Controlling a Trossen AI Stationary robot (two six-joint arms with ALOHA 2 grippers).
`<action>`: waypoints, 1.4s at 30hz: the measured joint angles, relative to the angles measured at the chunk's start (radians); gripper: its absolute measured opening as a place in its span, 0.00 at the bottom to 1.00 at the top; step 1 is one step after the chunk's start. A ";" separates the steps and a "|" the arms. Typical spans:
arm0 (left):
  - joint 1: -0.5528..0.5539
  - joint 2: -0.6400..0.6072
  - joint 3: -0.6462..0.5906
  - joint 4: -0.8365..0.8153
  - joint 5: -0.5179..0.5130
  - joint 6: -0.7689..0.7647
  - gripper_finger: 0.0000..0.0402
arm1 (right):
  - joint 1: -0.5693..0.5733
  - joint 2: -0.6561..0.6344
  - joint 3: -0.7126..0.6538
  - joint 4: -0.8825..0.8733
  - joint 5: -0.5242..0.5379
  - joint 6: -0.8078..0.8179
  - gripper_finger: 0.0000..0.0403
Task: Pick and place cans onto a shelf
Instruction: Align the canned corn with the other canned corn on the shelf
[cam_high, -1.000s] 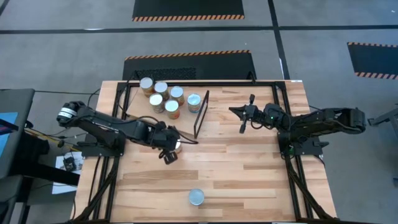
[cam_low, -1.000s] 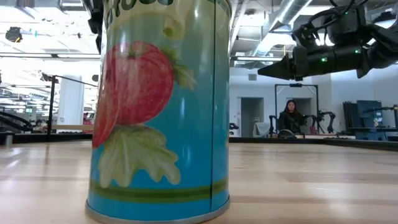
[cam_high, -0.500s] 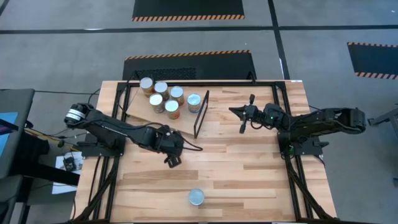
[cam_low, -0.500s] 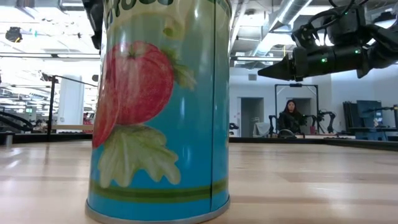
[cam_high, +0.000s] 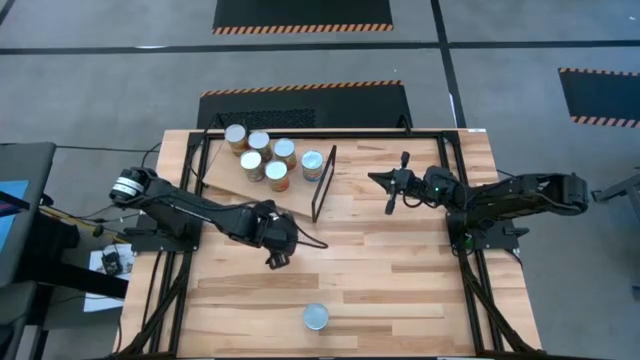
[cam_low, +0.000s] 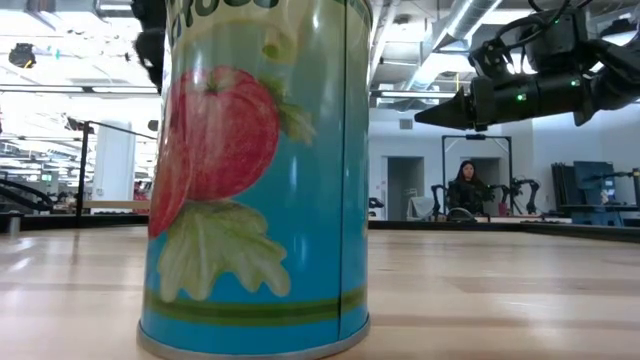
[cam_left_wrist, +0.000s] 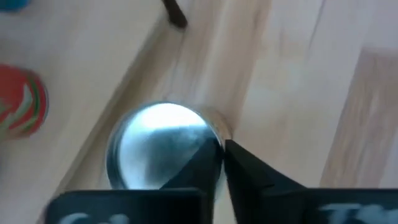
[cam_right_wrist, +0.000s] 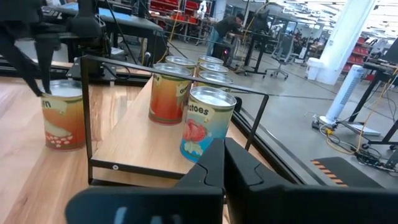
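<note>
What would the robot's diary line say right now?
left gripper: over orange can on table beside shelf | right gripper: shut, raised, idle | shelved cans: six | lone can: near table edge

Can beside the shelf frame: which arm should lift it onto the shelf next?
Left. The left claw hangs directly over that can, close to the shelf; the right claw waits across the table, beyond the shelf's black frame.
</note>
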 joint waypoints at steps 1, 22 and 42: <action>-0.002 0.000 0.015 -0.041 0.009 0.014 0.02 | 0.000 0.000 0.000 0.000 0.000 0.000 0.04; -0.002 -0.210 0.187 -0.340 -0.012 0.071 0.02 | 0.000 0.000 0.000 -0.015 0.001 -0.011 0.04; -0.067 0.088 0.187 -0.284 -0.056 -0.027 0.33 | -0.006 0.000 0.000 -0.023 0.002 -0.011 0.04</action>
